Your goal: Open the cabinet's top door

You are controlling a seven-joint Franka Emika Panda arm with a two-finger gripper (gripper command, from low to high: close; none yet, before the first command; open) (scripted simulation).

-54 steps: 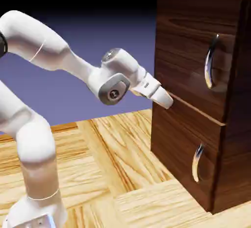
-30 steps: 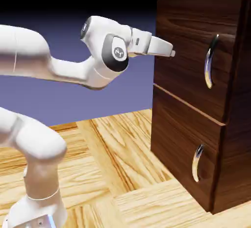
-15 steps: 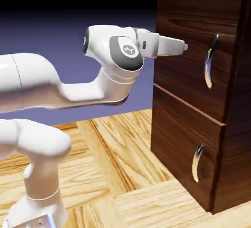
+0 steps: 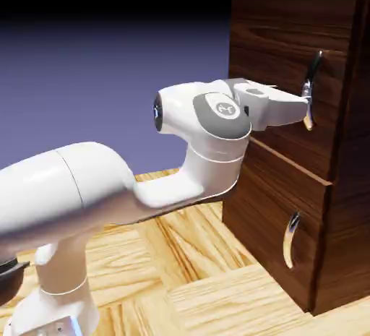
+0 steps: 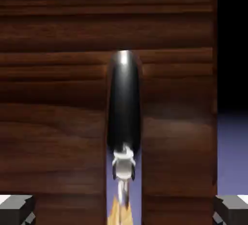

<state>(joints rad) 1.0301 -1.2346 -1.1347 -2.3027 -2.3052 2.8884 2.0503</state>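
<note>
The tall, boxy, dark walnut wood-grain cabinet fills the right side of the exterior view, standing on the pale plank-patterned wooden bench. Its larger upper panel, the top door, sits flush and shut in the upper right of the frame, and its long curved chrome handle runs down the door's right part. Below it, the shorter lower panel carries its own smaller silver handle.

Over the last 2 seconds the white arm has risen from the seam between the 2 panels to handle height and pushed rightward, so the claw now sits at the chrome handle, its tip overlapping the handle's middle in the exterior view.

In the hand view the handle stands as a dark vertical bar dead centre, and the 2 grey fingertips sit wide apart at the bottom corners. The claw is released, spread on either side of the handle and gripping nothing.

Judging from this, the approach is nearly done: alignment looks good, and closing on the handle seems to be what remains before any pull.
</note>
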